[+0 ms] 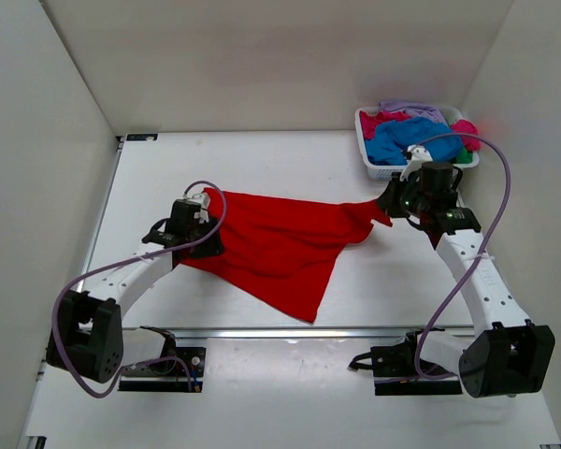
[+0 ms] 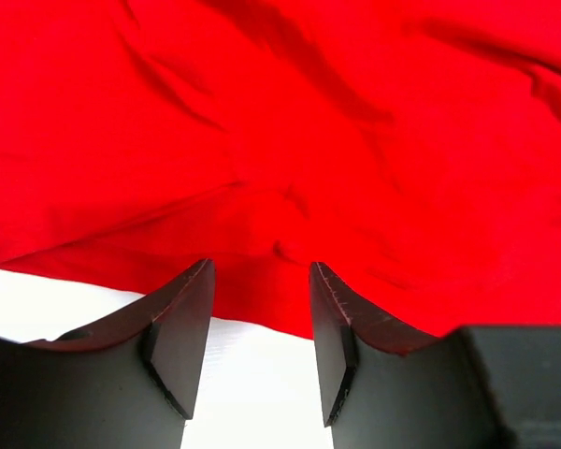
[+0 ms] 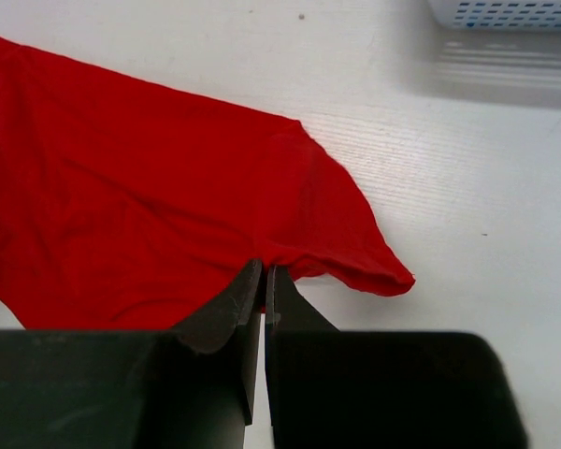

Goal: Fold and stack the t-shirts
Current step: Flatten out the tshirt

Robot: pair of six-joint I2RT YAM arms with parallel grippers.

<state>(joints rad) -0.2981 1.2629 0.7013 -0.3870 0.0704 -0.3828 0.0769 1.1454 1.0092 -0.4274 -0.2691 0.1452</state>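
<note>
The red t-shirt (image 1: 280,248) is spread across the tabletop (image 1: 262,159). One corner is pinched in the right pincer (image 3: 264,271), its jaws pressed together (seemingly so the cloth is drawn taut). The left pincer (image 2: 260,266) is held spread at the opposite hem, apparently for grasping.

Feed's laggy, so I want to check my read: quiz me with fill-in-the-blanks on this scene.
The shirt spread on the table is ____.
The right claw is ____ on its edge.
The left claw has its jaws ____.
The basket of other shirts sits nearer the ____ claw.
Missing: red; shut; open; right.
</note>
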